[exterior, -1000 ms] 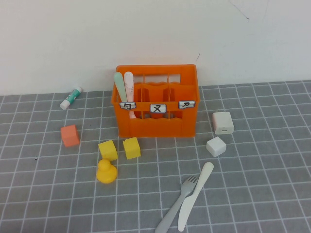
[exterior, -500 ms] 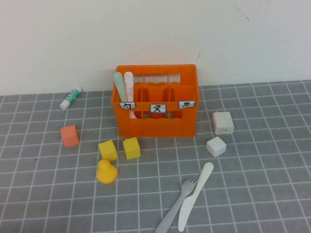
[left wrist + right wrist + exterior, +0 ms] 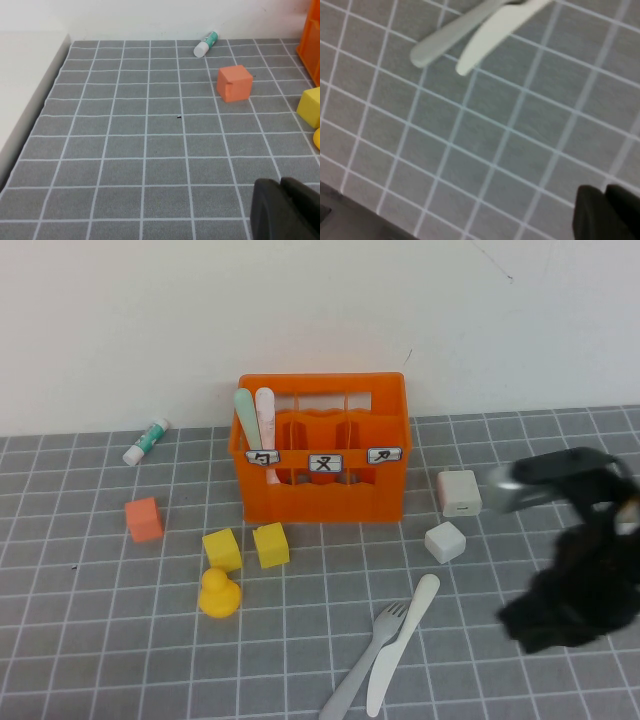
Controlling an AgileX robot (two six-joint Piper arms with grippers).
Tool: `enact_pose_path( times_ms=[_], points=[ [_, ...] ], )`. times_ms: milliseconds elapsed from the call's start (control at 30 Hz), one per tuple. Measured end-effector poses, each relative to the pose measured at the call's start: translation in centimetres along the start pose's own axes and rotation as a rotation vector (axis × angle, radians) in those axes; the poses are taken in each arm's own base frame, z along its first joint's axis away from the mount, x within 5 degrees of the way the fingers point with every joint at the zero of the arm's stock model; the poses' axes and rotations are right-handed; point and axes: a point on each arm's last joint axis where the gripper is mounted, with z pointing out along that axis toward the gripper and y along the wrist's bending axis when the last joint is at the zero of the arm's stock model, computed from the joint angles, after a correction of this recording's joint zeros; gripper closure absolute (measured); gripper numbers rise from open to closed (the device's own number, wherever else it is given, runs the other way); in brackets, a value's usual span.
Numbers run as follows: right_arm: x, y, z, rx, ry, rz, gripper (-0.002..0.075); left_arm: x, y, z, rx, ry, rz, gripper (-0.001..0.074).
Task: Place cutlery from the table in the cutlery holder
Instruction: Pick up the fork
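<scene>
With both spoons (image 3: 254, 418) already in the holder (image 3: 322, 450), the blurred, seemingly closed right gripper (image 3: 604, 214) nears the side-by-side fork (image 3: 365, 662) and knife (image 3: 398, 642); grabbing either may drag its neighbour, while the closed left gripper (image 3: 282, 209) idles.

You see a glossy orange plastic cutlery holder (image 3: 322, 450) on a matt grey tiled table (image 3: 120, 640). Matt plastic fork (image 3: 362, 665) and knife (image 3: 400, 645) lie smooth. Your right gripper (image 3: 606, 212) shows dull black plastic.
</scene>
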Motion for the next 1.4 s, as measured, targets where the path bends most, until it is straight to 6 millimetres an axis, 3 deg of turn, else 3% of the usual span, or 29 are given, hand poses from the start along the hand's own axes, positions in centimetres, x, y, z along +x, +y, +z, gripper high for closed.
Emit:
enact_pose_path(
  times_ms=[333,467,767,933,1400],
  points=[
    [-7.3,4.5,5.2,-0.056,-0.013,0.015,0.0488,0.0,0.0,0.0,0.0,0.0,0.0,0.0736],
    [-9.3,5.5,7.2,-0.11,-0.034,0.1,0.0457,0.0,0.0,0.0,0.0,0.0,0.0,0.0736],
    [-9.2,7.2,11.5,0.109,-0.065,0.334,0.0451,0.0,0.0,0.0,0.0,0.0,0.0,0.0736],
    [-9.2,7.1,13.3,0.155,-0.076,0.435,0.045,0.0,0.0,0.0,0.0,0.0,0.0,0.0736],
    [-9.3,6.5,16.9,0.2,-0.029,0.467,0.0449,0.0,0.0,0.0,0.0,0.0,0.0,0.0736]
  ],
)
